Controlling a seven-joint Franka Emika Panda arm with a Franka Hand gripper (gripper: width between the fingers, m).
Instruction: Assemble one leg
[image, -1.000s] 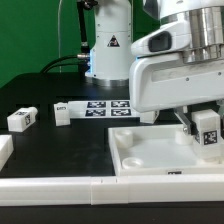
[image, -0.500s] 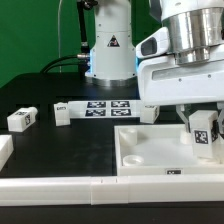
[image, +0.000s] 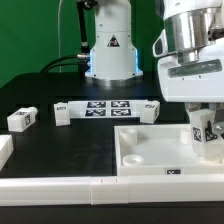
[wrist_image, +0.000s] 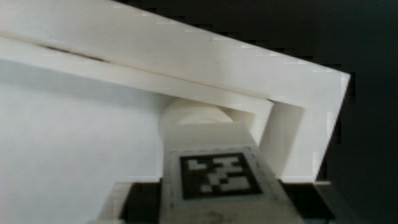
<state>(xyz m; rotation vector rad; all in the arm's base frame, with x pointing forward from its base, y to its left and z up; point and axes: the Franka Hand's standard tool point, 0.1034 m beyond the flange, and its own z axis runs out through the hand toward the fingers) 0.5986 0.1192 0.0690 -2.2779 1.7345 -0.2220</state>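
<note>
Gripper: clamped on the leg, one finger at either side; its glossy white housing fills the upper right of the exterior view.
Leg: a blocky white plastic peg with a black-and-white square tag facing the camera, held at the exterior view's right edge over the panel's right side. The wrist view shows its tapered tip close to an inner corner of the panel; contact cannot be told.
Panel: a square white tray, matte, with a raised rim, in the lower right of the exterior view.
Other pegs: three alike lying on the black table, one at the left and two flanking the marker board.
Marker board: thin, flat and white, printed with square tags, centre frame.
Border bar: long and white, along the bottom edge.
</note>
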